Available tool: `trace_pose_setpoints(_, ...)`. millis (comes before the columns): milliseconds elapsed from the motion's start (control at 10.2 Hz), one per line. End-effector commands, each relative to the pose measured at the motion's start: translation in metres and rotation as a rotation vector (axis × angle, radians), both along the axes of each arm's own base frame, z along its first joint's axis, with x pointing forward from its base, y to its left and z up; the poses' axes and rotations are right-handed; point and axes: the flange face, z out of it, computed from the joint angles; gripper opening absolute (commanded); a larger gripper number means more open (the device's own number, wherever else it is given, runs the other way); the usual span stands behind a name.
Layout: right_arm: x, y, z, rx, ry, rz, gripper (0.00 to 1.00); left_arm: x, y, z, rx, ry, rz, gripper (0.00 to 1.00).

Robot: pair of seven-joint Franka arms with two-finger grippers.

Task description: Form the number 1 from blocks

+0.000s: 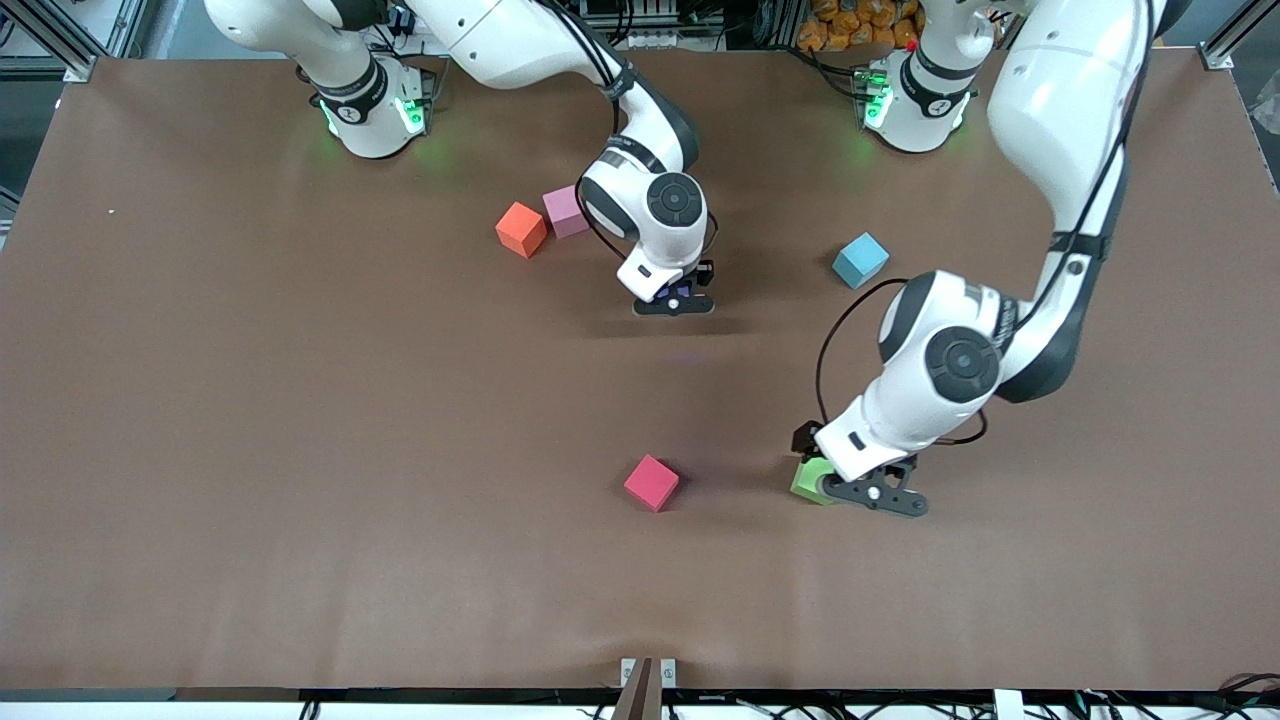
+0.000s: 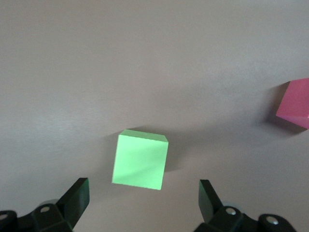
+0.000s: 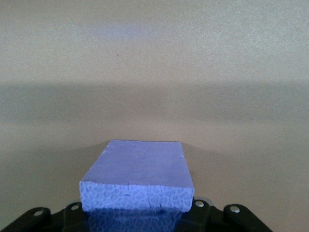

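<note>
Blocks are still scattered all over the tabletop (image 1: 200,400), so no sign of a "1" yet, we're clearly early in the collecting stage. Right hand (image 1: 674,303) is near the middle of the tabletop, low down, and clamped shut on the purple block (image 3: 137,181); you only really see that one from the right wrist view, squeezed between its jaws. My guess is it's placing or about to place that as a first piece of the digit.

Left hand (image 2: 144,200) has its jaws wide open and sits over the green block (image 1: 811,480), which rests on the tabletop close to the front camera, toward the left arm's end. The wrist view shows the block between the two fingers but not touched yet.

Others: red-pink block (image 1: 652,482) just beside the green one toward the centre, light blue block (image 1: 860,259) farther from the camera, and orange block (image 1: 521,229) touching a light pink block (image 1: 565,211) up near the right arm's base.

Next move, I reckon: left hand drops a bit more, squares up to the cube's faces since it looks slightly rotated, then closes.
</note>
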Motion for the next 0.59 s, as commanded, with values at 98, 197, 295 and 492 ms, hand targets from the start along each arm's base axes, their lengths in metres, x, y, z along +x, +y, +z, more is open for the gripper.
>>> trace_pose_setpoints(98,-0.001,0.003,0.003,-0.013,0.007,-0.078,1.0,0.004,-0.001,-0.032,0.02,0.008,-0.078,1.0)
trace_pose_setpoints(197,0.001,0.005,0.015,0.002,-0.001,-0.085,1.0,0.005,-0.001,-0.039,0.037,-0.014,-0.103,1.0)
trace_pose_setpoints(295,0.009,0.003,0.032,0.023,-0.013,-0.099,1.0,0.006,0.0,-0.047,0.054,-0.021,-0.12,1.0)
trace_pose_setpoints(492,0.035,-0.015,0.073,0.06,-0.037,-0.147,1.0,0.005,-0.008,-0.066,0.054,-0.04,-0.151,1.0)
